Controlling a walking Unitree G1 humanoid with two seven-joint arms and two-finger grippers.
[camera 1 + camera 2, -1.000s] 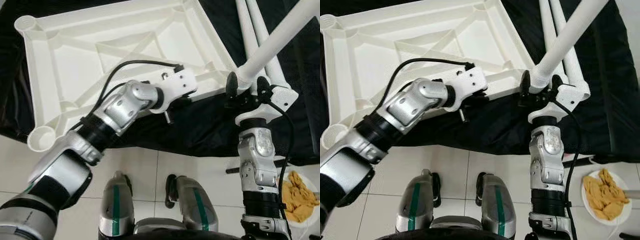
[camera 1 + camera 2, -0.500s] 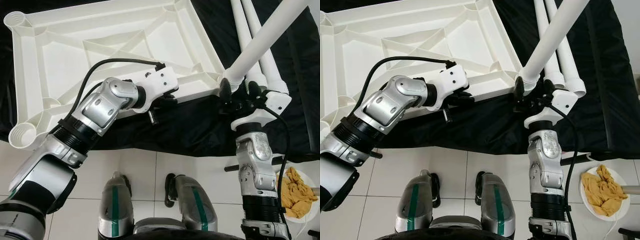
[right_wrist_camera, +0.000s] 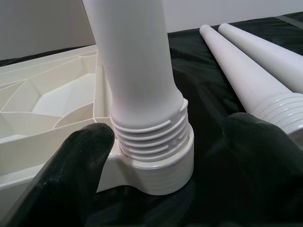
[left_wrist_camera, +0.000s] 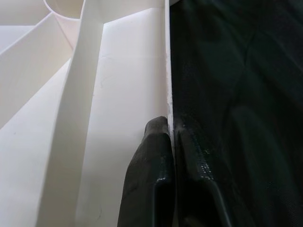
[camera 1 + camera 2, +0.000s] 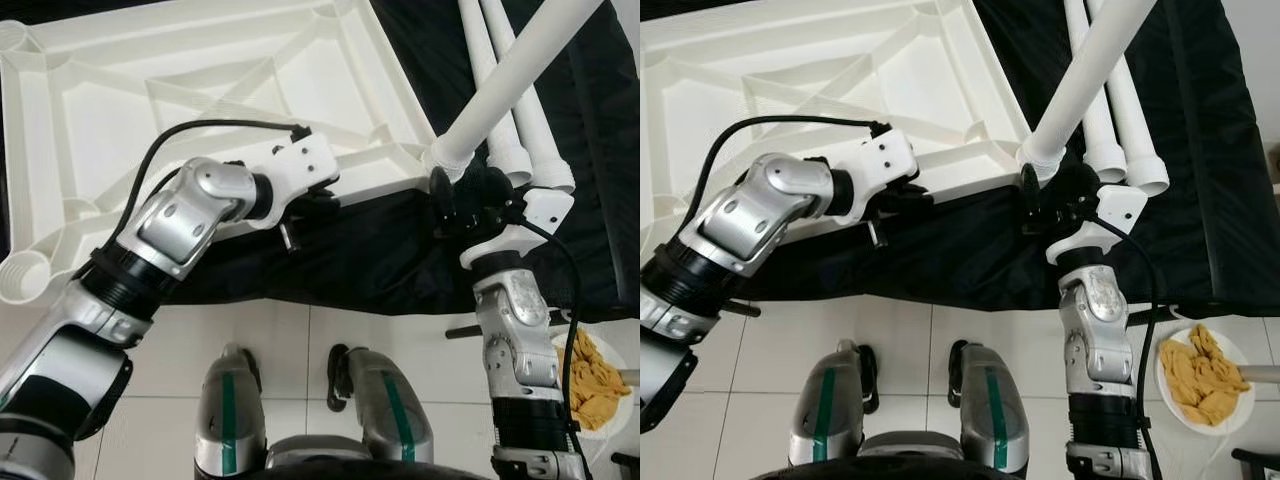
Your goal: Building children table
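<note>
Top [image 5: 200,90]: upside down on black cloth [image 5: 400,260]; stiff, light moulded plastic.
Left gripper [image 4: 171,142]: pinching the top's near rim.
Leg [image 5: 510,80]: threaded end seated in corner socket [image 3: 156,165]; smooth, likely slippery.
Right gripper [image 3: 165,142]: spread beside the threads; best hold just above them.

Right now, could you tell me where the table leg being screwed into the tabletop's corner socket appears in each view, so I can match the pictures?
Left eye view: table leg slants from the upper right down to the corner socket.
Right eye view: it is right of centre at the top, slanting likewise.
Left wrist view: tabletop rim and black cloth; no leg.
Right wrist view: leg rises at centre, threads seated in the socket.
Shared landmark: the white tabletop.
</note>
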